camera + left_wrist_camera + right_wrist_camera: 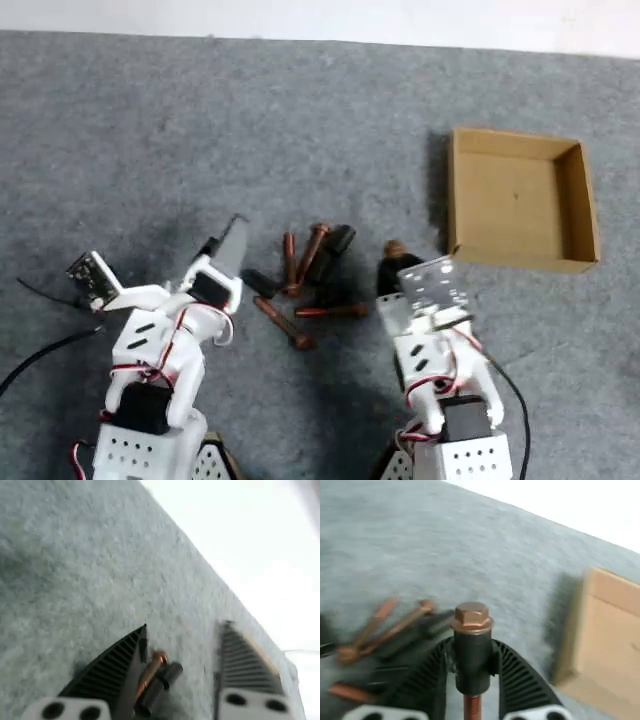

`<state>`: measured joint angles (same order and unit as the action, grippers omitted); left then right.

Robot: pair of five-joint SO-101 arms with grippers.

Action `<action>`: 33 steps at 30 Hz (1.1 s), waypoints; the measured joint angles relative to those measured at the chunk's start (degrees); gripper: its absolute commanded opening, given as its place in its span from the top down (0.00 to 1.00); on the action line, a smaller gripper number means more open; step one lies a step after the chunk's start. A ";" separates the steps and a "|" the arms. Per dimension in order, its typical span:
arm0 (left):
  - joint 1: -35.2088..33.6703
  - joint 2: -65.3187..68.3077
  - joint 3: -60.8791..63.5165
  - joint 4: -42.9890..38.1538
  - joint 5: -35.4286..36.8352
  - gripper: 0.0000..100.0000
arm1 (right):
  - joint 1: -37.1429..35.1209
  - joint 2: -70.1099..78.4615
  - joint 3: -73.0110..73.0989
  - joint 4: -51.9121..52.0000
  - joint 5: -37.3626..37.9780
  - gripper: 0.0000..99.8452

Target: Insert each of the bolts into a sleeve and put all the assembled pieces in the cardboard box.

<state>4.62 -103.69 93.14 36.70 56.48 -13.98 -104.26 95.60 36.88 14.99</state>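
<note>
My right claw (472, 649) gripped one black sleeve (471, 667) with one bolt (471, 618) through it, the long axis in line with my fingers and the hex head pointing away from the wrist. My left claw (185, 627) gaped wide above the grey mat (75, 555). Between the claws lay four loose bolts (283, 322) and at least two loose sleeves (338, 242). One cardboard box (520, 200) sat beyond my right claw.

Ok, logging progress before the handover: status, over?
Right gripper shut on black cylindrical sleeve, copper hex bolt seated. Left gripper open beside loose copper bolts. No obstacle toward brown cardboard box.
</note>
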 measured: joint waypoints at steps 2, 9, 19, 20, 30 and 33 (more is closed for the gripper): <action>-1.93 0.09 1.05 -2.55 0.00 0.99 | 4.13 0.00 -0.88 2.20 -0.35 1.00; -5.45 0.09 2.90 -10.73 0.00 0.99 | 11.34 2.11 -9.05 3.96 0.70 1.00; -5.54 0.09 2.90 -11.25 0.18 0.99 | 20.92 46.68 -36.48 -3.96 -3.16 0.99; -5.54 0.09 2.90 -11.25 0.18 0.99 | 22.07 52.75 -40.44 -4.22 -4.66 0.99; -6.24 0.09 2.90 -9.85 0.18 0.99 | 27.96 101.01 -75.69 4.04 -17.05 0.98; -6.15 0.09 2.90 -9.85 0.18 0.99 | 27.69 108.66 -82.02 8.53 -17.67 0.89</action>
<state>-1.54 -103.60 96.04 26.86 56.66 13.71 4.40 13.58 45.41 -2.68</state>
